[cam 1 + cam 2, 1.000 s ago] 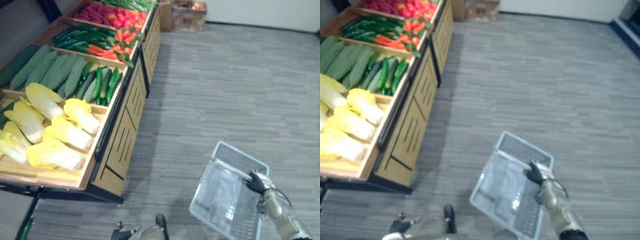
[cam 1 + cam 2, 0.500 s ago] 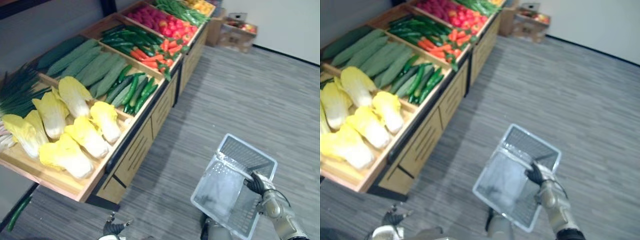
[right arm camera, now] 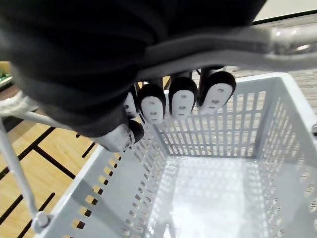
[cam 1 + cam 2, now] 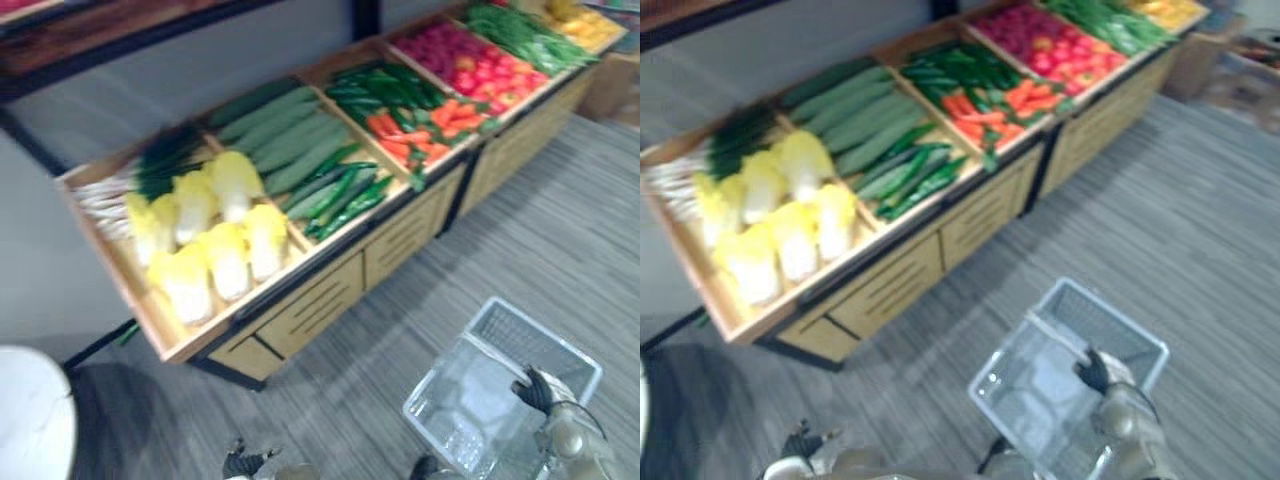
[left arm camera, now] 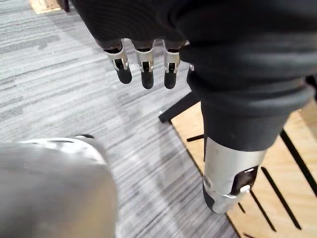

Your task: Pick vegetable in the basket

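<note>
Right hand (image 4: pixel 541 390) at lower right, fingers clenched round the handle (image 3: pixel 292 34) of the white basket (image 4: pixel 528 338), which is empty inside. Left hand (image 5: pixel 143 67) hangs relaxed over the floor (image 4: pixel 560 230) beside the stand (image 4: pixel 310 300), grasping nothing. Vegetables all lie on the stand, from upper left to top right, well apart from the basket. Reads as the approach step: best to close on the stand's front edge, keep the basket level and off the wood, then reach the free hand for a near cabbage (image 4: pixel 265 235). Counts: one basket, about six cabbages; cucumbers (image 4: pixel 335 195) and carrots (image 4: pixel 405 135) too blurred to count.
</note>
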